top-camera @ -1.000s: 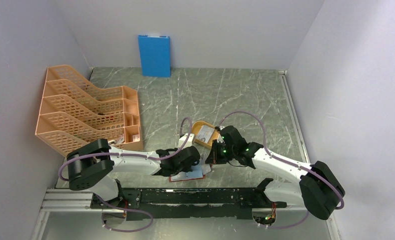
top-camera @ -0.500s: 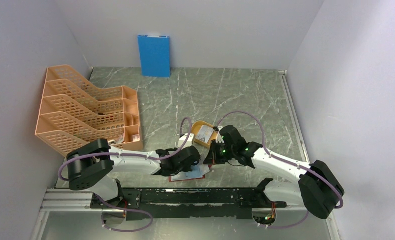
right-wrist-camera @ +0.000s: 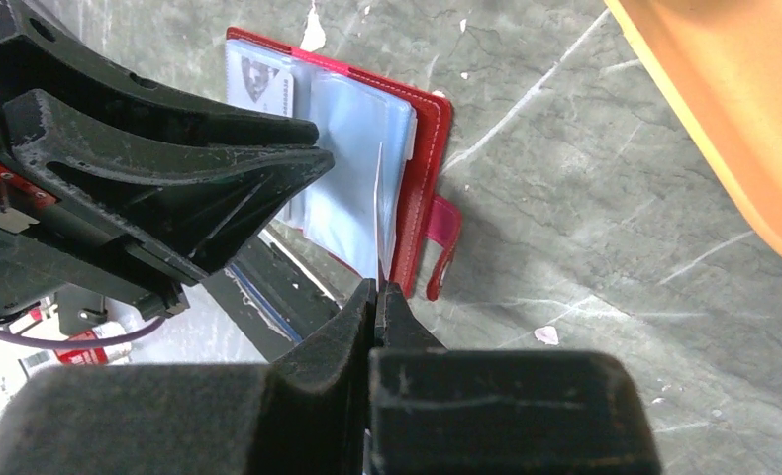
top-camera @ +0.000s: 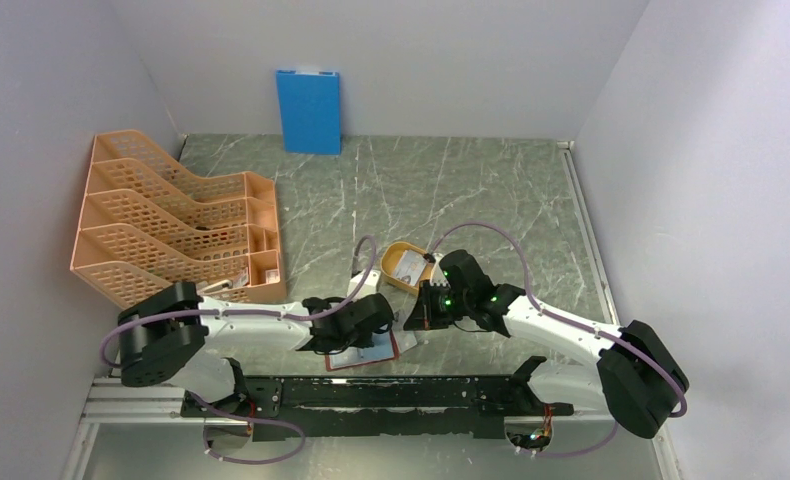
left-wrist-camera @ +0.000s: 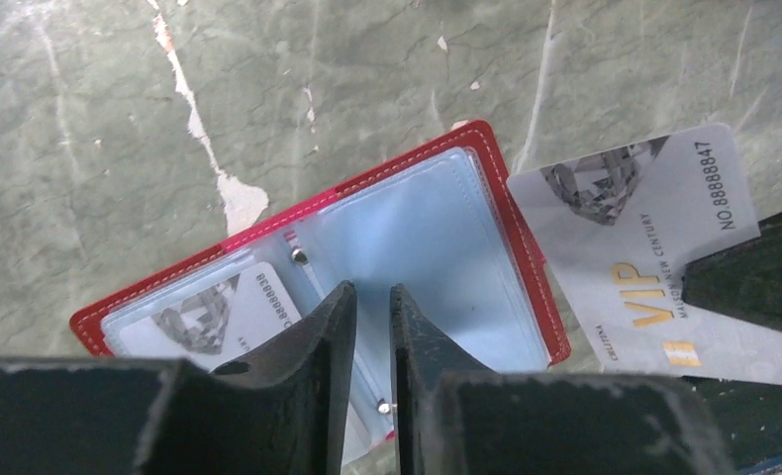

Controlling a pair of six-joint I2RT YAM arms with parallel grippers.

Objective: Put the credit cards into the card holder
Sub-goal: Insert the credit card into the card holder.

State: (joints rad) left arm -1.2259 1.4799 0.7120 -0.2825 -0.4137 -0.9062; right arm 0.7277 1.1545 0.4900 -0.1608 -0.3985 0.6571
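The card holder (left-wrist-camera: 417, 228) lies open on the table, red outside with pale blue clear sleeves inside. One credit card (left-wrist-camera: 219, 312) sits in its left pocket. My left gripper (left-wrist-camera: 372, 292) hovers over the sleeves, jaws a narrow gap apart with nothing between them. A white VIP credit card (left-wrist-camera: 644, 247) is held at the holder's right edge. In the right wrist view that card (right-wrist-camera: 379, 213) stands edge-on over the card holder (right-wrist-camera: 429, 148), and my right gripper (right-wrist-camera: 377, 289) is shut on it. From above, the card holder (top-camera: 363, 352) lies between both grippers.
A yellow-orange oval tray (top-camera: 408, 265) with another card in it sits just behind the grippers. An orange mesh file rack (top-camera: 171, 230) stands at the left. A blue board (top-camera: 309, 110) leans on the back wall. The table's near edge is close in front of the card holder.
My left gripper's jaws have parted slightly. The left arm and the card holder have shifted a little left and nearer. The right gripper still holds its card in about the same place.
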